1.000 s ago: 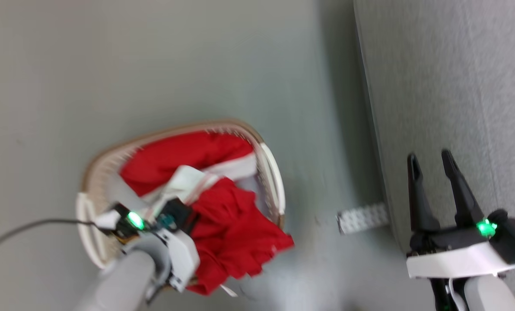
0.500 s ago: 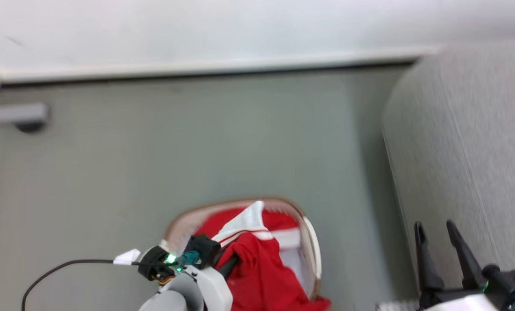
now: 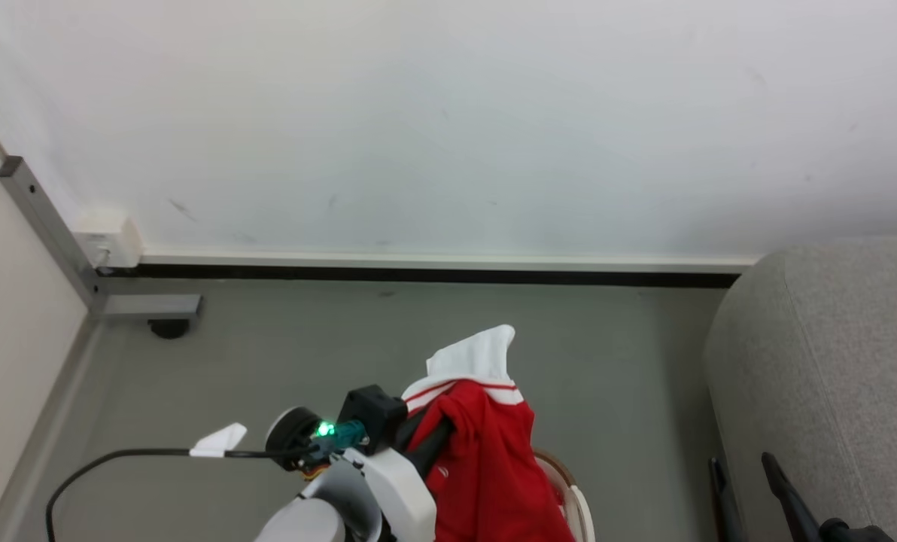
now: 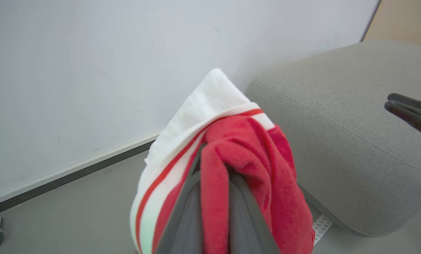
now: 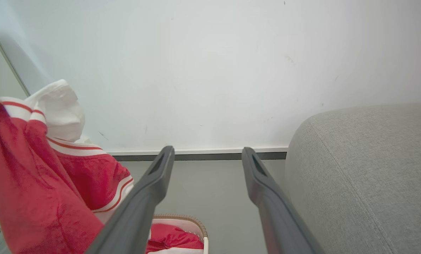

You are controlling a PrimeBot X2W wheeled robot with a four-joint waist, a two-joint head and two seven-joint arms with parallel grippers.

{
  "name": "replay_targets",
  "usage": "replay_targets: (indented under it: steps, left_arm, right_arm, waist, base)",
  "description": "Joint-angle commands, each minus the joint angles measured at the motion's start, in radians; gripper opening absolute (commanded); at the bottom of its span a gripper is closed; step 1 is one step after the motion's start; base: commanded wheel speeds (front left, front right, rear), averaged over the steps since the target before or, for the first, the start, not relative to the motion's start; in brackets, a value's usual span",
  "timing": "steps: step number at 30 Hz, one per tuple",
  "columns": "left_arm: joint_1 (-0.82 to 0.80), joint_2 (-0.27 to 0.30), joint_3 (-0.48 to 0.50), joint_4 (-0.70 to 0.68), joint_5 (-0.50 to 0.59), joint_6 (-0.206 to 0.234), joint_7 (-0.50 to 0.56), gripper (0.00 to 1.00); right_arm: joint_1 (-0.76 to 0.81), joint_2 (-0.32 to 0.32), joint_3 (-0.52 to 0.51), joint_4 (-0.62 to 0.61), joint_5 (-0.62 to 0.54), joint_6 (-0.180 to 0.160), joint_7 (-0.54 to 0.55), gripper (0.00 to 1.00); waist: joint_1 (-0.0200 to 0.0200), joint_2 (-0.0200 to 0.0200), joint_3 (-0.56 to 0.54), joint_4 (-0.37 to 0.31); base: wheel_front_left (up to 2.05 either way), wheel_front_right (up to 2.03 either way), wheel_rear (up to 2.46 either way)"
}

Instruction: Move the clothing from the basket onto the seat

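We could make out only a sliver of the oval cream-white plastic basket (image 3: 578, 512), its brown rim cut off at the head view's bottom edge. The left gripper (image 3: 427, 443) had its fingertips buried in the soft red garment with white striped bands (image 3: 486, 467); it was clamped tight on the fabric, which hung in loose folds above the basket. The right gripper (image 5: 207, 152) stood spread wide and empty beside the large grey woven-fabric seat (image 3: 832, 361) with its rounded corner. More red fabric lay in the basket.

Bare indoor room — white wall (image 3: 448, 113), grey floor (image 3: 305, 339), upholstered seat (image 3: 832, 361).
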State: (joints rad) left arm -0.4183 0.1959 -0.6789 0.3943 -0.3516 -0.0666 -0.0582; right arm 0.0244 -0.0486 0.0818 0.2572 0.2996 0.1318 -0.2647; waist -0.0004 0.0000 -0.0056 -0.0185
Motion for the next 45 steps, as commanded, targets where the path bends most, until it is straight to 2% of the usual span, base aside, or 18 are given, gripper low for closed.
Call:
replay_targets:
  steps: [1,9,17,23,28,35,40,45]
  left_arm:
    - [0.006,0.014,0.010,-0.042,-0.015,0.014,0.016,0.00]
    - [-0.029,0.041,0.054,-0.198,-0.035,0.052,0.069,0.00]
    - [-0.041,0.065,0.073,-0.257,-0.043,0.073,0.097,0.00]
    - [-0.025,0.075,0.060,-0.283,-0.040,0.074,0.109,0.00]
    - [-0.011,0.074,0.042,-0.313,-0.037,0.075,0.117,0.00]
    - [-0.002,0.061,0.010,-0.343,-0.037,0.065,0.126,0.00]
    - [-0.004,0.048,-0.015,-0.351,-0.038,0.058,0.133,0.00]
    - [-0.011,0.038,-0.033,-0.349,-0.039,0.050,0.139,0.00]
  right_arm:
    - [0.015,-0.003,0.007,0.003,-0.009,-0.002,0.001,1.00]
    - [0.005,-0.017,0.048,-0.011,-0.032,-0.002,0.000,1.00]
    - [-0.031,-0.070,0.113,-0.055,-0.013,-0.002,0.000,1.00]
    - [-0.089,-0.173,0.300,-0.090,0.050,-0.002,0.010,1.00]
    - [-0.172,-0.268,0.467,-0.148,0.135,-0.002,0.073,1.00]
    - [-0.298,-0.344,0.653,-0.179,0.259,-0.002,0.163,1.00]
    - [-0.441,-0.357,0.813,-0.108,0.352,-0.002,0.210,1.00]
    - [-0.516,-0.321,0.881,0.001,0.375,-0.002,0.189,1.00]
  waist:
    - [0.0004,0.0000,-0.034,0.023]
    - [0.0004,0.0000,-0.068,0.020]
    - [0.0004,0.0000,-0.078,0.000]
    - [0.0004,0.0000,-0.080,-0.005]
    - [0.0004,0.0000,-0.080,0.000]
    - [0.0004,0.0000,-0.081,0.011]
    - [0.0004,0.0000,-0.085,0.020]
    - [0.0004,0.0000,-0.090,0.029]
  base:
    - [0.00,0.00,0.00]
    - [0.00,0.00,0.00]
    - [0.00,0.00,0.00]
    - [0.00,0.00,0.00]
    - [0.00,0.00,0.00]
    - [0.00,0.00,0.00]
    - [0.00,0.00,0.00]
    - [0.00,0.00,0.00]
